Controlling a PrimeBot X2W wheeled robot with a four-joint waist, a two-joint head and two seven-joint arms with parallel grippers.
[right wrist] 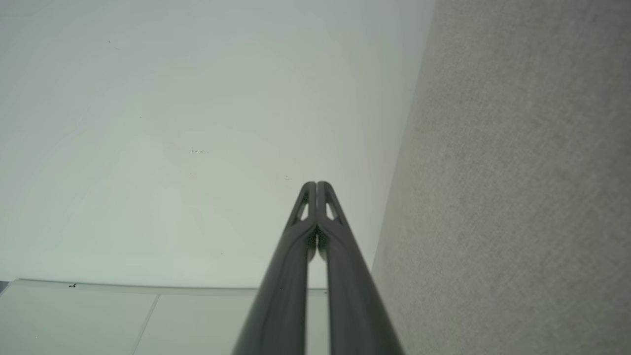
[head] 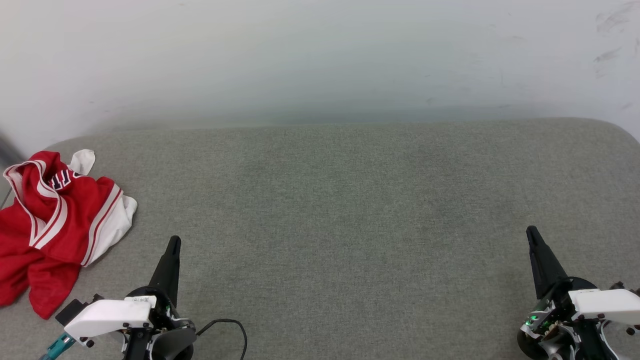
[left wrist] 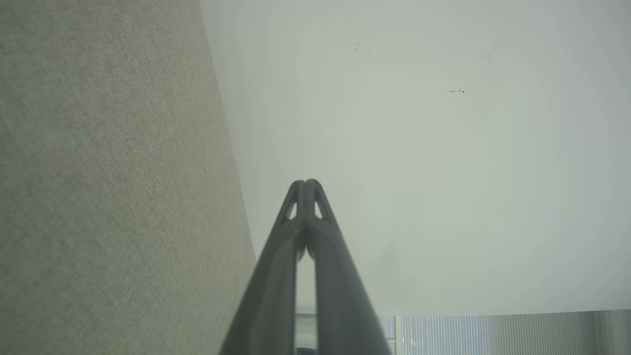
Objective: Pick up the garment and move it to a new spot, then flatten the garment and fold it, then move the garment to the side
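While looking down from the head: largest of all, a grey woven surface [head: 350, 210] across the lower two-thirds of the frame, backed by a pale wall [head: 320, 50] along the top. Next in size, the garment [head: 55, 225], crumpled in a heap at the left edge of the frame, lying on the grey surface near its upper left corner. Red body, white sleeve with striped trim, a scrap of black white-outlined lettering near the top of the heap. Touched by no gripper.

Smaller, at the lower left, the left gripper [head: 173, 242]: dark fingers pressed together into one point aimed up the frame, nothing between them, near the garment's right side. At the lower right, the right gripper [head: 531, 231], likewise closed and empty, far across the surface from the garment. Smallest, a black cable [head: 235, 327] looping at the bottom edge beside the left wrist.

From the left wrist, closer on the left gripper [left wrist: 306, 183]: tips touching, a slim slit lower down, grey fabric at frame left, wall at right, a ribbed pale panel [left wrist: 493, 335] at the lower right. From the right wrist, the right gripper [right wrist: 316, 183] equally tip to tip, fabric at frame right, wall at left, smooth pale panels [right wrist: 98, 320] with a seam at the lower left.
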